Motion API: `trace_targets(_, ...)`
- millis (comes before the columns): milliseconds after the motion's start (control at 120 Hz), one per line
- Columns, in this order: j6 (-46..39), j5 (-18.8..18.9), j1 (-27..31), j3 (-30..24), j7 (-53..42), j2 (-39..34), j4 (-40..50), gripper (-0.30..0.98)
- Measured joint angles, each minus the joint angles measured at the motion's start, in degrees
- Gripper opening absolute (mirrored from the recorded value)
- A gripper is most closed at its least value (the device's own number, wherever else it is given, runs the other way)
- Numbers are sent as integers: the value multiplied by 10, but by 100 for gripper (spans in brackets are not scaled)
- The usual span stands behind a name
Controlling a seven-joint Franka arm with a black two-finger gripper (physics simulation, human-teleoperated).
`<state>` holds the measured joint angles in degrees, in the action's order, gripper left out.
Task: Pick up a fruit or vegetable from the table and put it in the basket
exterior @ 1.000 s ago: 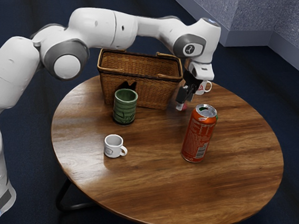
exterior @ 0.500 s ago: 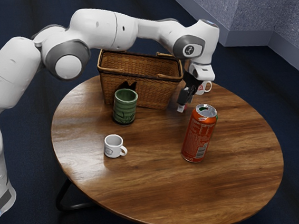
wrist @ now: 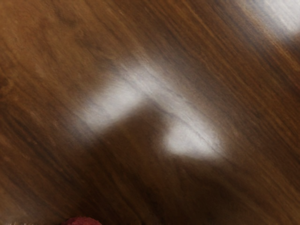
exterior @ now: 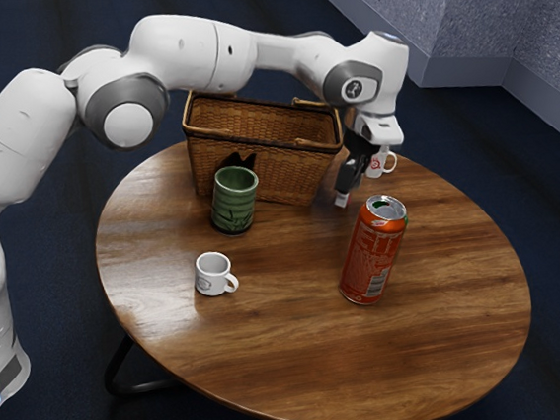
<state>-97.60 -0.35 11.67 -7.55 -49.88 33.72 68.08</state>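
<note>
Red item (wrist: 83, 221), presumably the fruit or vegetable: located at or just beneath the hand. Across the exterior view from its left: white mug (exterior: 213, 275); green cup (exterior: 233, 201); basket (exterior: 265, 150), upright; gripper (exterior: 343, 196), low beside the basket; orange-red can (exterior: 371, 253). Gripper state: cannot be determined. Step in hand, as judged: pickup. Next: verify a secure grip, raise the item above the basket's wall, traverse over the opening, release.

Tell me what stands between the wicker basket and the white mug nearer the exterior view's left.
The green cup stands between the basket and that white mug; the exterior view shows it.
</note>
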Motion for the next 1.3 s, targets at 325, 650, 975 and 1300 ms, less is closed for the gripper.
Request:
trace_targets(325,-8,-9,-7,17,30,-3,-1,69)
trace_targets(650,-17,-9,-6,17,55,20,2,69)
trace_targets(975,-15,-7,-6,18,54,25,0,69)
trace_targets(1300,-20,-14,-13,32,54,25,0,61)
